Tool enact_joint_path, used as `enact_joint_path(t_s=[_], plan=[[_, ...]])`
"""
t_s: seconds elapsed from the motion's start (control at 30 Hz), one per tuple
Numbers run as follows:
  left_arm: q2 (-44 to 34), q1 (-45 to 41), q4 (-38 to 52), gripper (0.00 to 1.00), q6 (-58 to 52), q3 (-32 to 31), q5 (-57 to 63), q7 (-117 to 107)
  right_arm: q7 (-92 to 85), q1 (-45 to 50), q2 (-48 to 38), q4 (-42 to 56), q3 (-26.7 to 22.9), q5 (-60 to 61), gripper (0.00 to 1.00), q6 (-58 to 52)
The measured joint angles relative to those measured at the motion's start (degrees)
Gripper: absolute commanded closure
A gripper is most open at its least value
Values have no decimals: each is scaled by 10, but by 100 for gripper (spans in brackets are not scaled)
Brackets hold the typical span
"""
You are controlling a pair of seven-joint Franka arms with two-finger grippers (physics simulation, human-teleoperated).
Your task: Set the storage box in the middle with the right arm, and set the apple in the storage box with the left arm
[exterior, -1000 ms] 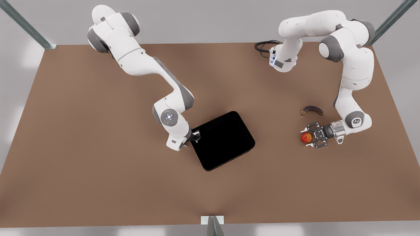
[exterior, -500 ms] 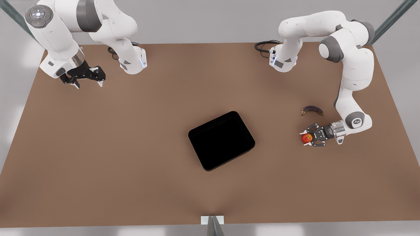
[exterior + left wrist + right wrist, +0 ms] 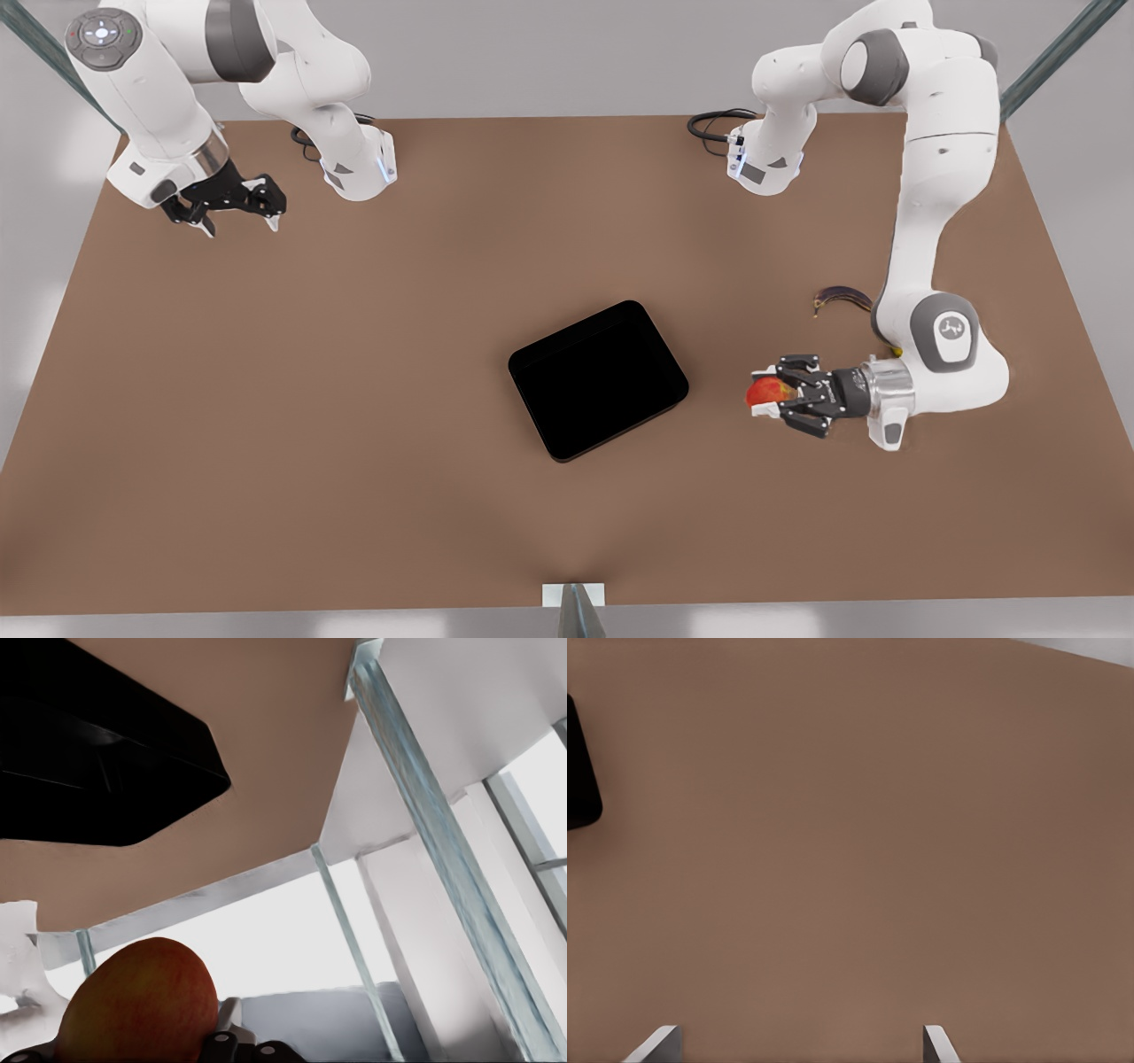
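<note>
One apple [image 3: 769, 391] held off the table [image 3: 354, 425] at right of centre in the front view; storage box [image 3: 598, 379] at frame centre.
Left gripper [image 3: 772, 395] is closed on the apple, fingers pinching it from both sides, pointing toward the box and near its right edge. Box lies flat and skewed on the table, nothing inside. Banana [image 3: 842, 298] lies behind the left arm, at right of frame. Right gripper [image 3: 239, 213] waits at upper left above the table's far corner, fingers spread apart, holding nothing.
</note>
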Motion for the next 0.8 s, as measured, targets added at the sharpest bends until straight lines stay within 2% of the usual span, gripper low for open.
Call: enact_joint_path(t_s=[0.1,0.17,0.23,0.37,0.4,0.7,0.73,0.8], plan=[[7,-27,-2,79,79,-119,138,-151,-1,-1,-1,0,-1,15,0,1],[21,-50,-6,79,133,-153,231,-233,-1,-1,-1,0,-1,16,0,1],[26,-61,-7,79,147,-157,302,-242,-1,0,-2,-1,-1,16,0,0],[51,-89,-18,77,221,-157,370,-270,-1,-1,-2,0,-1,16,0,1],[52,-95,-18,0,230,-157,382,-269,-1,-1,-2,0,-1,16,0,1],[46,-99,-19,0,207,-154,616,-267,0,0,-2,0,0,16,0,1],[22,-99,-19,0,197,-142,636,-217,0,0,-2,0,0,16,0,1],[-42,-98,-25,0,92,-90,679,1,0,0,-2,1,0,16,0,1]])
